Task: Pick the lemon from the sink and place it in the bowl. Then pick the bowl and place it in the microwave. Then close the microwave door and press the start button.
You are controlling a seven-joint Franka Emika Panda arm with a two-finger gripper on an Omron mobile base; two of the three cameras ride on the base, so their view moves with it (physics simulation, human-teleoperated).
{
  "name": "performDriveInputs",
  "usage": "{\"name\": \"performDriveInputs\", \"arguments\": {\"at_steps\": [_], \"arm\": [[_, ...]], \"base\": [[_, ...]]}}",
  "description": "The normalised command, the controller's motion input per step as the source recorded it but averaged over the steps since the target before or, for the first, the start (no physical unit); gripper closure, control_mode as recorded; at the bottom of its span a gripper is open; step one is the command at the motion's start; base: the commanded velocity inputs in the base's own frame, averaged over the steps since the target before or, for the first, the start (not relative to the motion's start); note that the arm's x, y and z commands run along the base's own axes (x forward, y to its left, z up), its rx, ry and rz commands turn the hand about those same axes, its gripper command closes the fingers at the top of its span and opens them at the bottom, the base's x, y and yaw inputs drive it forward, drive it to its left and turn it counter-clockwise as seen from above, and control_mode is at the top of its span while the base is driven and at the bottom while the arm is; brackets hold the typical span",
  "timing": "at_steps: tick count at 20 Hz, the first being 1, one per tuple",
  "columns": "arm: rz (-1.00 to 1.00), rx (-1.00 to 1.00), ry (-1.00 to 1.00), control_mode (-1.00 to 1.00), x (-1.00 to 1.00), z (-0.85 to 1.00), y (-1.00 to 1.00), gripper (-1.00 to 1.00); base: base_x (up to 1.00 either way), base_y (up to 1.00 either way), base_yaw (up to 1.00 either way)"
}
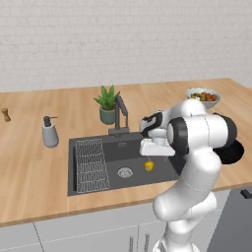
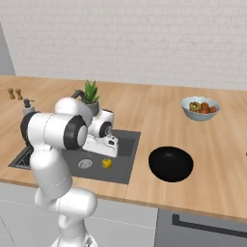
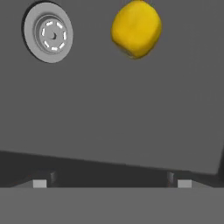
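The yellow lemon [image 1: 149, 166] [image 2: 107, 163] lies on the floor of the dark grey sink [image 1: 93, 184] [image 2: 126, 161], to the right of the round drain [image 3: 48, 33]. My gripper [image 1: 150, 156] [image 2: 107, 154] hangs just above the lemon, inside the basin. Its jaws are open wide and hold nothing. In the hand view the lemon [image 3: 136, 28] sits near the top, beyond the fingertips [image 3: 183, 183] and a little right of centre. The black bowl [image 2: 171, 164] stands on the wooden counter right of the sink. The microwave and its door are out of view.
A ribbed wire rack [image 1: 91, 165] fills the sink's left part, with the dark faucet [image 1: 119, 118] behind it. A potted plant [image 1: 108, 104], a soap dispenser [image 1: 49, 132] and a pale bowl of colourful food [image 2: 200, 108] stand on the counter [image 1: 29, 167].
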Motion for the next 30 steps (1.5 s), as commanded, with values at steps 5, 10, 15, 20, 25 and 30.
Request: {"name": "performDriveInputs", "arguments": {"at_steps": [5,10,15,20,25,30], "arm": [[0.0,0.01,0.07,-1.0,0.36,-0.28,0.0,-1.0],[0.0,0.0,0.1,-1.0,0.43,-0.29,-0.04,-1.0],[0.0,0.0,0.09,-1.0,0.42,-0.23,0.0,-1.0],[0.0,0.0,0.06,-1.0,0.36,-0.31,0.0,-1.0],[0.0,0.01,0.07,-1.0,0.31,-0.43,-0.02,-1.0],[0.0,0.02,0.05,-1.0,0.31,-0.32,-0.04,-1.0]], "base": [[0.0,0.0,0.0],[0.0,0.0,0.0],[0.0,0.0,0.0],[0.0,0.0,0.0],[0.0,0.0,0.0],[0.0,0.0,0.0]]}}
